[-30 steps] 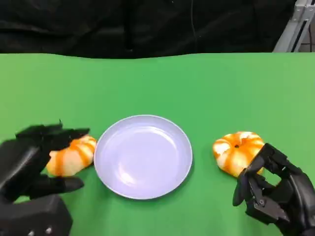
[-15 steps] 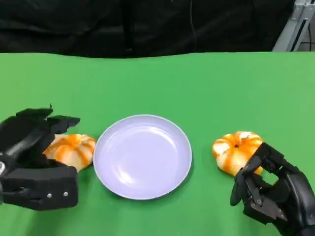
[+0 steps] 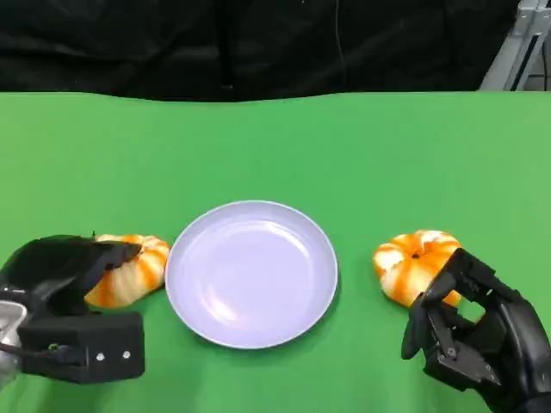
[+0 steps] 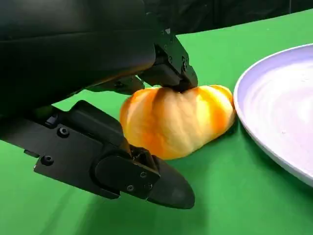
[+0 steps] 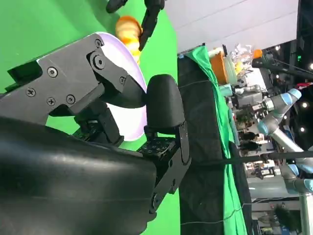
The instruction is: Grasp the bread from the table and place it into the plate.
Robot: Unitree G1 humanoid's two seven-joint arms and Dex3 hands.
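Observation:
Two orange-and-white bread rolls lie on the green table on either side of a pale lilac plate. My left hand lies over the left bread. In the left wrist view its fingers press on top of this bread and the thumb stands clear of its near side, close to the plate's rim. The bread rests on the table. My right hand sits just in front of the right bread, fingers loosely bent, holding nothing.
A black curtain hangs behind the table's far edge. A metal frame stands at the back right. The right wrist view shows the plate and, past it, the left bread.
My left hand has turned over and come down onto the left bread, its fingers still spread apart. The right hand and both breads stay where they were.

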